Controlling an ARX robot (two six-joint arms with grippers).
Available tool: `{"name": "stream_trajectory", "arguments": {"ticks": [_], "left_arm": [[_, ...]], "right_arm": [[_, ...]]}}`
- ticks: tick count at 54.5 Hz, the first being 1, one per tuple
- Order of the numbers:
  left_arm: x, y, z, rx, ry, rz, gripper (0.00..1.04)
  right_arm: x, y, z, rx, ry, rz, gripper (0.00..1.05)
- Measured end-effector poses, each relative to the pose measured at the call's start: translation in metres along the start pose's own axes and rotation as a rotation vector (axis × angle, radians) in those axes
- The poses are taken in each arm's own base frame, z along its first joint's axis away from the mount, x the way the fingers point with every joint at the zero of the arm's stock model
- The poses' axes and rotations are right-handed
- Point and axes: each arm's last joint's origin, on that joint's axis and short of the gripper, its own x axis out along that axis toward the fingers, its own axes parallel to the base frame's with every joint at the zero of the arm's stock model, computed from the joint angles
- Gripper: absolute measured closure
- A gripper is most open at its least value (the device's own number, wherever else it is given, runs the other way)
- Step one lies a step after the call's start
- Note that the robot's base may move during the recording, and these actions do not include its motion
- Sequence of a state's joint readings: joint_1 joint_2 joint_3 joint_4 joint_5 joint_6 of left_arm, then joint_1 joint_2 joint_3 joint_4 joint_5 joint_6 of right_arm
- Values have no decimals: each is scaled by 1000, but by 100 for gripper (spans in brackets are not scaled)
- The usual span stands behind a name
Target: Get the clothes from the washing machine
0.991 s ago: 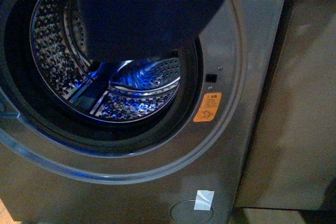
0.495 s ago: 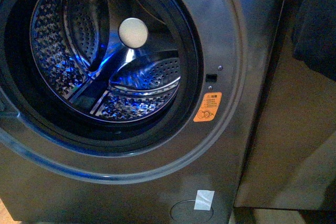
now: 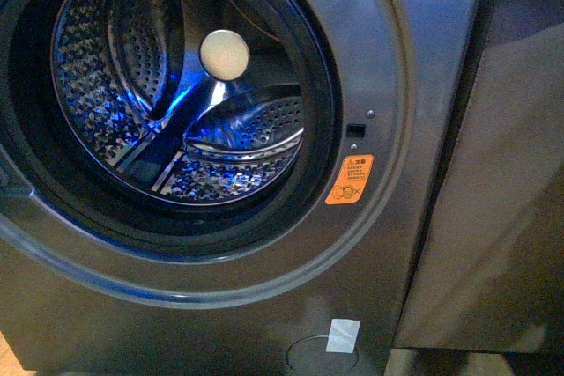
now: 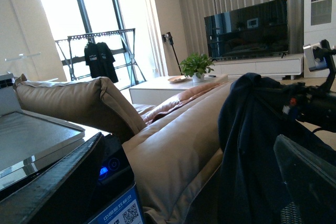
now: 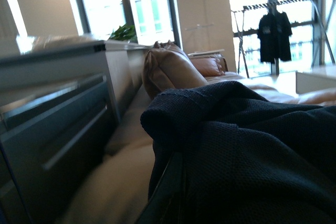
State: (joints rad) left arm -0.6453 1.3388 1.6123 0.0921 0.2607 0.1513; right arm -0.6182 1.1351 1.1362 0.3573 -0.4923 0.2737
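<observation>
The washing machine (image 3: pixel 388 68) fills the front view, grey, with its round porthole open. Its perforated steel drum (image 3: pixel 132 85) shows no garments, only blue light. The orange sticker (image 3: pixel 349 180) and white label (image 3: pixel 343 335) are on its front. Neither arm shows in the front view. The clothes (image 5: pixel 247 150), dark navy fabric, are bunched over my right gripper (image 5: pixel 202 198), which is shut on them and lifted clear of the machine. They also hang in the left wrist view (image 4: pixel 252 145). My left gripper (image 4: pixel 194 192) is open and empty beside them.
A tan flat-fronted cabinet (image 3: pixel 502 200) stands right of the machine. A tan leather sofa (image 4: pixel 168 150) lies behind the grippers. Farther off are a white low table with a plant (image 4: pixel 195 66), a TV (image 4: pixel 247 27) and a drying rack (image 4: pixel 100 56).
The dark clothes covered the top of the drum mouth, then swung out to the right edge of the front view, and are now out of it. The drum is left empty.
</observation>
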Motion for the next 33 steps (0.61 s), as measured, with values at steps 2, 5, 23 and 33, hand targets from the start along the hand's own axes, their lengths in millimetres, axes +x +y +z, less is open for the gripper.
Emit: {"name": "stream_trajectory", "arguments": {"ticks": [2,5,23,33], "left_arm": [[0,0,0,0,0,0,7],[-1,0,2,1,-4,1,7],[-1,-1,3,1,-9,-3,7],[-1,0,3,2,-9,1,7]], "right_arm": [[-11,-28,-7,-105,0,3,100],[-30,-69,-12,-234,-3,-97,100],[-81,-149,-62,-372,209,-346,100],[-97,-171,-135,-253,449,-346,96]]}}
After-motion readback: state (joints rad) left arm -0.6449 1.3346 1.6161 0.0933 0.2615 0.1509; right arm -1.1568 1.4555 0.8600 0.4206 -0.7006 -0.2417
